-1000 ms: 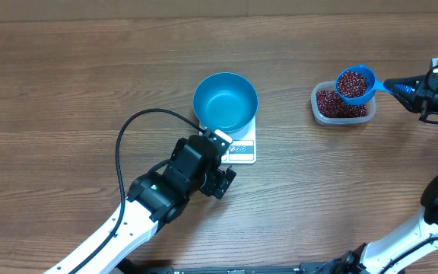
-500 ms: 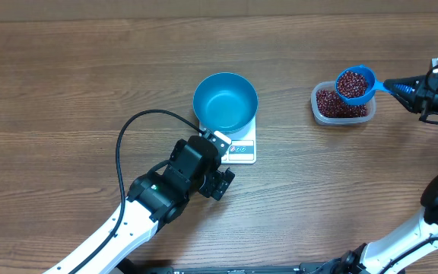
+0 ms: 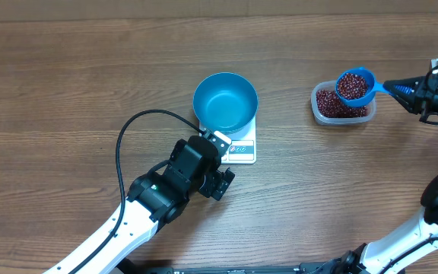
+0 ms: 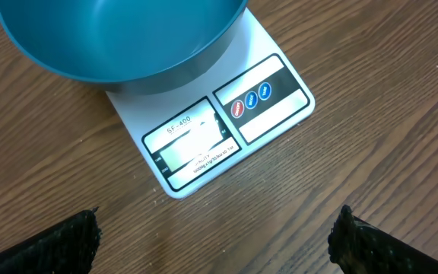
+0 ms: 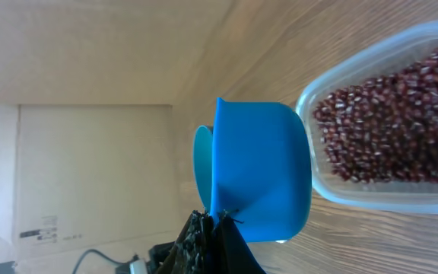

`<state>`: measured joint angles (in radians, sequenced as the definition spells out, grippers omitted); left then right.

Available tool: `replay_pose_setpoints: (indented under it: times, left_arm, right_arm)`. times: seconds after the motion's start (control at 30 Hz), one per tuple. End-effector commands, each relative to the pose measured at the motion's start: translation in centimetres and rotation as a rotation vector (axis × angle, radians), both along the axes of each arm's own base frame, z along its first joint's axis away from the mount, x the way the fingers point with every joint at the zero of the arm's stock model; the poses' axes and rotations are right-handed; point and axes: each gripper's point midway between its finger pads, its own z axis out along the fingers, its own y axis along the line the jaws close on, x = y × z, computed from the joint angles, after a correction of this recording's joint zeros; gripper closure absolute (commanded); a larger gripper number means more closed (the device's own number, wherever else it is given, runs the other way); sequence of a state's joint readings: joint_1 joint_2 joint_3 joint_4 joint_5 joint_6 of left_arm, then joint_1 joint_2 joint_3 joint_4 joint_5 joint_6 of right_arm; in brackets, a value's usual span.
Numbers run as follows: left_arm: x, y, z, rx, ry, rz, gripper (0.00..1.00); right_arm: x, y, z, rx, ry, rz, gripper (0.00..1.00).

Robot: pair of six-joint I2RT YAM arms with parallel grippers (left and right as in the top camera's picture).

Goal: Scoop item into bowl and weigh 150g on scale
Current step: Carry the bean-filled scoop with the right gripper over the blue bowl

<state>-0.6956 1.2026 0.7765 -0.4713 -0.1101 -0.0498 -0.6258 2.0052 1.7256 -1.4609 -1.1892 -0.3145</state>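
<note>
Holding a heaped scoop [image 3: 354,85] over the tub [image 3: 315,97] while the bowl [image 3: 225,101] sits on the scale [image 3: 242,150].
Our left gripper [image 4: 215,242] is spread as wide as it goes, grasping nothing and touching nothing. Just ahead of its jaws we see the scale's display edge, with the bowl on the part beyond. Well off to the right, our right gripper [image 3: 405,89] is clenched on the scoop's handle. The cup, full of beans [image 3: 351,82], hangs out past the jaws above the tub, which holds more beans.
</note>
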Motion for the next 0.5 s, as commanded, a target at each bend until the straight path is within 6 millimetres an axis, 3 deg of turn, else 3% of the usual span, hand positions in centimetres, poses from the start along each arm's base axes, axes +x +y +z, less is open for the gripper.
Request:
replay_pose_setpoints:
  times: [0.0, 0.23, 0.47]
  left_arm:
    - [0.0, 0.3, -0.5, 0.014, 0.008, 0.014, 0.0]
    - [0.0, 0.3, -0.5, 0.014, 0.008, 0.014, 0.01]
    - [0.0, 0.3, -0.5, 0.014, 0.008, 0.014, 0.0]
  right_arm:
    - [0.4, 0.6, 1.9, 0.104, -0.062, -0.01, 0.96]
    - [0.9, 1.9, 4.4, 0.233, -0.124, -0.005, 0.96]
    - [1.9, 7.7, 5.9, 0.299, -0.182, 0.134, 0.96]
